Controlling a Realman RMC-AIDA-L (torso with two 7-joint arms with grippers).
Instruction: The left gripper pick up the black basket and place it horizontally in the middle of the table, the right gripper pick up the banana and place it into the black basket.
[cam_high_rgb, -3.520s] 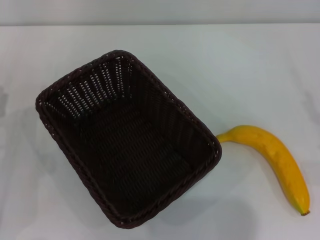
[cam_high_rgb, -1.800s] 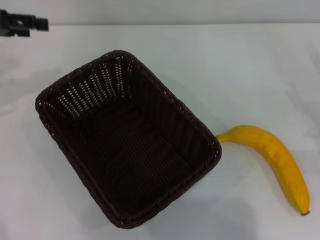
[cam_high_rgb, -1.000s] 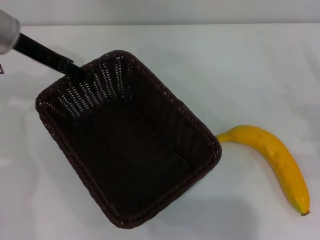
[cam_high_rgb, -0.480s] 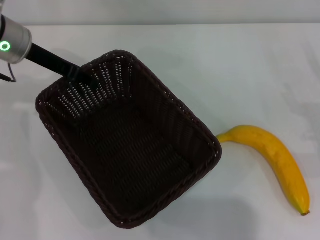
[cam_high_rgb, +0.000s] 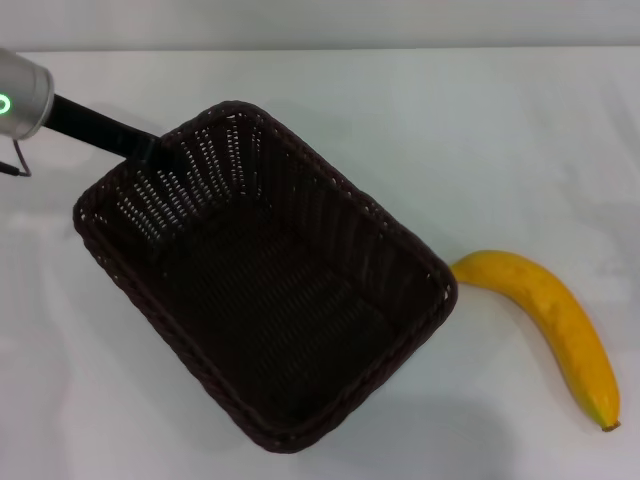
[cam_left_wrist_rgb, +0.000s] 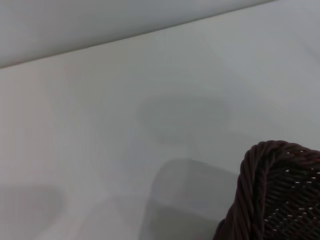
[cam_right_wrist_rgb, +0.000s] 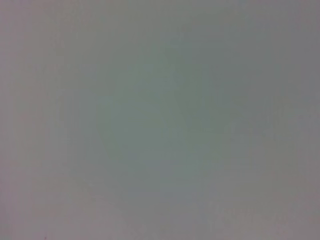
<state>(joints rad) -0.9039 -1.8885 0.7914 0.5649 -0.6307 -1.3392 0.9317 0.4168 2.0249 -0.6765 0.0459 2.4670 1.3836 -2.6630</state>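
The black basket (cam_high_rgb: 265, 280) sat skewed on the white tabletop (cam_high_rgb: 480, 140), the middle of its far-left short side at the left pincer (cam_high_rgb: 150, 150), apparently for turning it level; whether that pincer had clamped on, I couldn't tell. The banana (cam_high_rgb: 550, 325) lay just beyond the basket's right-hand corner. The right pincer was nowhere visible.

A bare test bench of a laboratory kind: a plain white, faintly glossy counter (cam_high_rgb: 420, 130) runs back to a blank pale wall (cam_high_rgb: 320, 22), with no furnishings or household clutter on show. A silver robot arm (cam_high_rgb: 25, 95) with a green ring light reaches in from the left, above staged props, a black basket (cam_high_rgb: 260, 280) and a banana (cam_high_rgb: 560, 325).
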